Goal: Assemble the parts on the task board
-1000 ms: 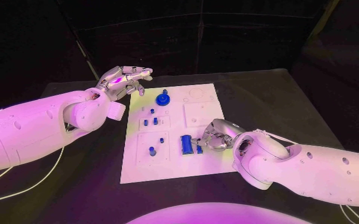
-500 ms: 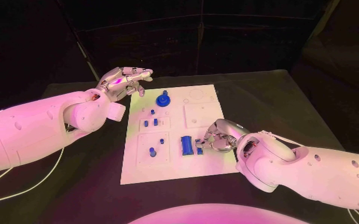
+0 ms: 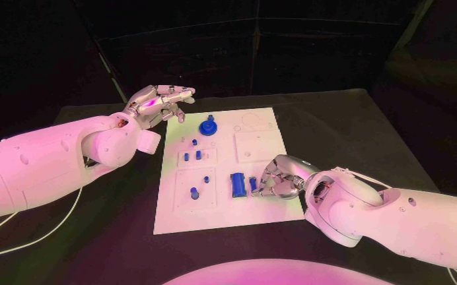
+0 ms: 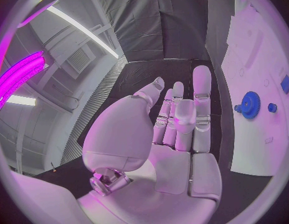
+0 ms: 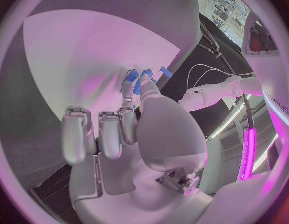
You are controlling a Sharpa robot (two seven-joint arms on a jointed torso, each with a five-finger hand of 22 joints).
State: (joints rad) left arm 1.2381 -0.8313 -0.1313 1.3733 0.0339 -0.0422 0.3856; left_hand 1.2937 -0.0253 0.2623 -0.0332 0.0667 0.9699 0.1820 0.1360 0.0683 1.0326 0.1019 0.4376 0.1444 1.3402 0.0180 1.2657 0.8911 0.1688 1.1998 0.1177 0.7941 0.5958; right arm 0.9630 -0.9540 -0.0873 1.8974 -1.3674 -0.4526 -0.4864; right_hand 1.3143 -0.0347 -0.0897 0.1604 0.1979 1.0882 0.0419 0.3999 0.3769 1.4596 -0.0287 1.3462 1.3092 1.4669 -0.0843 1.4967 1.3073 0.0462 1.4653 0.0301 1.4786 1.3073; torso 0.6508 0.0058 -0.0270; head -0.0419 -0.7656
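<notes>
1. White task board (image 3: 259, 212) lying flat in the middle of the black counter (image 3: 362, 120), long side running away from the robot.
2. Blue gear-shaped part (image 3: 208, 126) standing near the far end of the board; also seen in the left wrist view (image 4: 249, 105).
3. 2 small blue pegs (image 3: 191, 155) in a square recess mid-board, with 2 more small blue pieces (image 3: 198, 188) in the recess nearer the robot.
4. Longer blue block (image 3: 236, 185) lying on the near half of the board, just beside the right hand.
5. Right hand (image 3: 276, 178) held above the near right part of the board, fingers (image 5: 133, 92) curled together and pinching a small blue part (image 3: 253, 185); seen again in the right wrist view (image 5: 139, 79).
6. Left hand (image 3: 155, 104) raised off the far left corner of the board, holding nothing, fingers (image 4: 201, 97) close together and extended.
</notes>
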